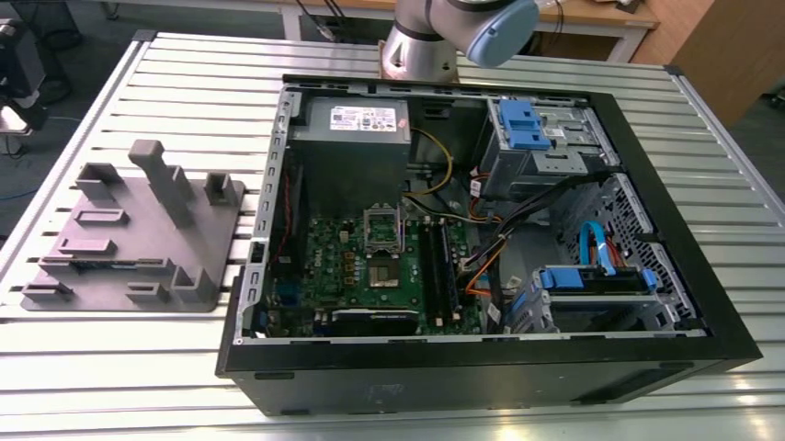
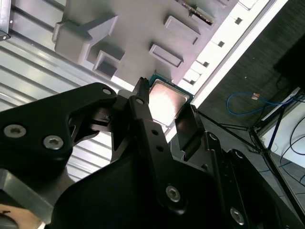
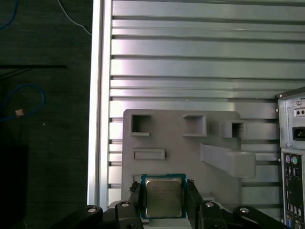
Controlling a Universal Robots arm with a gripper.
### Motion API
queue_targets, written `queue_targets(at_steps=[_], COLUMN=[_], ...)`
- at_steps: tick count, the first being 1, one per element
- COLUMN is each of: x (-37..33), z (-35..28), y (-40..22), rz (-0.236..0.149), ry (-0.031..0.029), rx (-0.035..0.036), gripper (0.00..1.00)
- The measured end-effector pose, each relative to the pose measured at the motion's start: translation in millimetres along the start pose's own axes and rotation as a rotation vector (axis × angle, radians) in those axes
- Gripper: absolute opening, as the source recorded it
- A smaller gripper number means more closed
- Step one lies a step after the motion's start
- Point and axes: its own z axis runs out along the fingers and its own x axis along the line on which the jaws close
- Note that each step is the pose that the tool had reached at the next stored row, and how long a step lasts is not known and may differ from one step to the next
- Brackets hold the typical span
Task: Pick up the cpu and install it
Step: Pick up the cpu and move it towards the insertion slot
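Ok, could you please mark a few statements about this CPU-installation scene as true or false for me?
1. The pincer is closed on the cpu, with one finger on each side. True.
2. The grey fixture tray lies inside the computer case. False: it lies on the slatted table, to the exterior view's left of the case.
3. The case is open, with its green motherboard exposed. True.
4. The drive brackets in the case are red. False: they are blue.
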Motion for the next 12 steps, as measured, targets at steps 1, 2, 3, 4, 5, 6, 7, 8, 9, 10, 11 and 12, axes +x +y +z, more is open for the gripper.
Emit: queue_targets(at_steps=[1,2,3,4,5,6,7,8,9,10,11,12], x=[-1.4,-2.8,-4.2,-5.7,-7.0,-7.4,-7.3,-7.3,-7.7,-8.0,-8.1,-8.1], z=[0.1,0.1,0.2,0.2,0.3,0.3,0.3,0.3,0.3,0.3,0.3,0.3], y=[0.0,0.0,0.0,0.1,0.1,0.1,0.1,0.1,0.1,0.1,0.1,0.1], rz=[0.0,0.0,0.0,0.0,0.0,0.0,0.0,0.0,0.0,0.0,0.0,0.0], ry=[0.0,0.0,0.0,0.0,0.0,-0.0001,0.0,-0.0001,0.0001,0.0,0.0,0.0], rx=[0.0,0.0,0.0,0.0,0.0,-0.0001,0.0,0.0,0.0,0.0,0.0,0.0], gripper=[0.47,0.47,0.47,0.47,0.47,0.47,0.47,0.47,0.47,0.47,0.47,0.47])
